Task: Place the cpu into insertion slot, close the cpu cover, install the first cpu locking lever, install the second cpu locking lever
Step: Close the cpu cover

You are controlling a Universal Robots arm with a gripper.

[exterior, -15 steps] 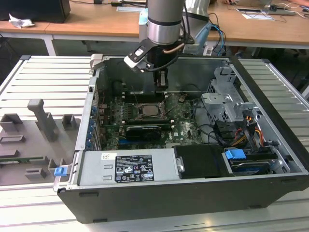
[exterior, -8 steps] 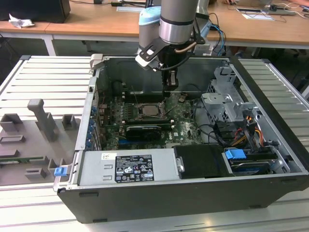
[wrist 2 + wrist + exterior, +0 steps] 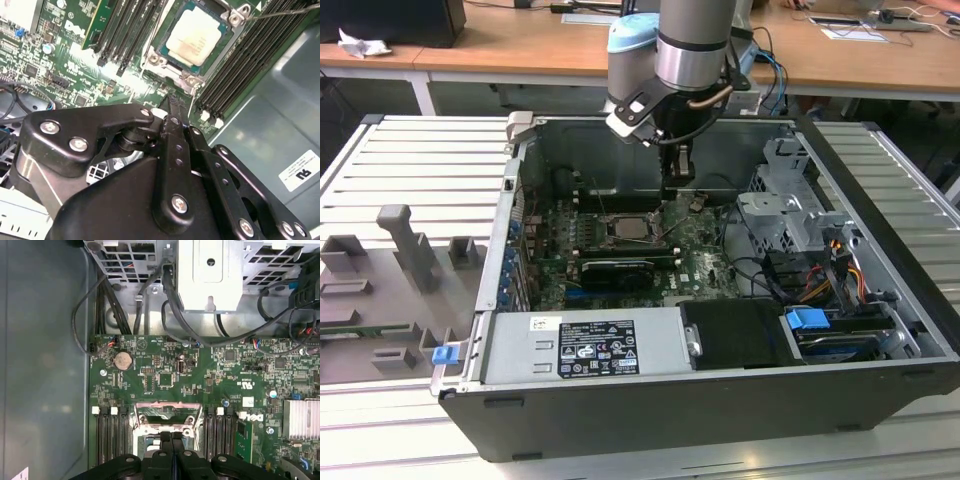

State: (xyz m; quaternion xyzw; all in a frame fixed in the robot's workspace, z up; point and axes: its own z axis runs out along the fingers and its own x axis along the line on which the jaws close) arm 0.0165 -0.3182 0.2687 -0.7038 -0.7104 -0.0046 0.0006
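The cpu (image 3: 196, 36), a dull silver square, lies seated in the insertion slot (image 3: 155, 59) on the green motherboard. In the exterior view the insertion slot (image 3: 630, 228) sits mid-board inside the open computer case. The cpu cover (image 3: 167, 406), a thin silvery frame with a window cutout, stands raised at the socket's edge, just ahead of my fingertips. My gripper (image 3: 172, 436) is shut with nothing seen between its fingers, its tips (image 3: 172, 102) hovering close to the socket's near edge. In the exterior view the gripper (image 3: 678, 175) hangs just right of the socket. A thin locking lever wire (image 3: 285, 11) sticks out beside the socket.
Black memory slots (image 3: 235, 70) flank the socket on both sides. A metal drive cage (image 3: 210, 270) with cables, a heat sink (image 3: 302, 417) and the power supply (image 3: 590, 345) crowd the case. The case wall (image 3: 45, 365) runs alongside the board. A grey fixture plate (image 3: 400, 280) lies outside.
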